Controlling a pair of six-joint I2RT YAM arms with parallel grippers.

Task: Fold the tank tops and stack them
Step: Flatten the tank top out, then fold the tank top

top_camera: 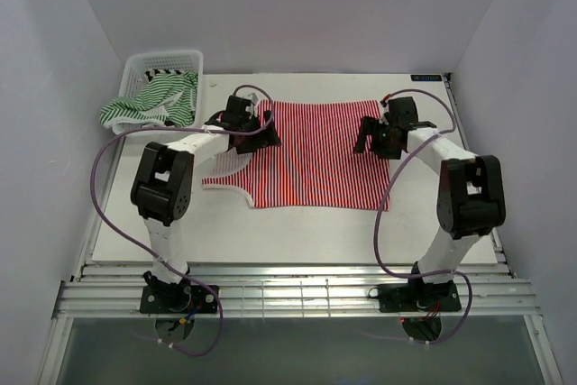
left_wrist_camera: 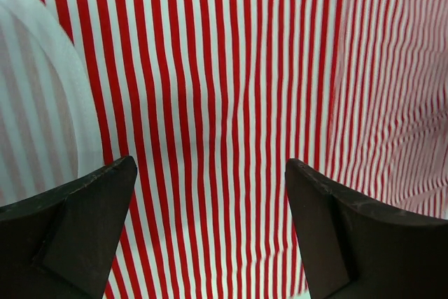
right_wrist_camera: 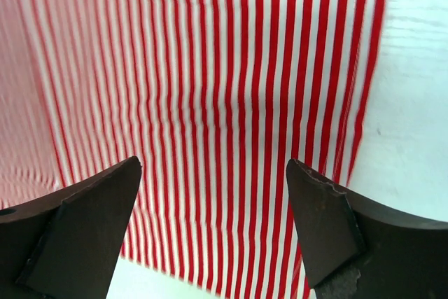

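Observation:
The red-and-white striped tank top (top_camera: 315,155) lies spread flat in the middle of the table. Over its left edge hovers my left gripper (top_camera: 268,132), jaws wide open with only striped cloth (left_wrist_camera: 210,138) beneath them. My right gripper (top_camera: 368,140) hangs over the top's right side, also open, and the cloth's right edge (right_wrist_camera: 364,103) shows below its right finger. A green-and-white striped tank top (top_camera: 149,104) spills over the front of the basket at the back left. A black-and-white striped piece (top_camera: 166,70) peeks out inside the basket.
The white mesh basket (top_camera: 194,59) stands at the table's back left corner. Bare white table (top_camera: 288,232) stretches in front of the red top. Grey walls close in on both sides and at the back. A metal rail (top_camera: 288,290) runs along the near edge.

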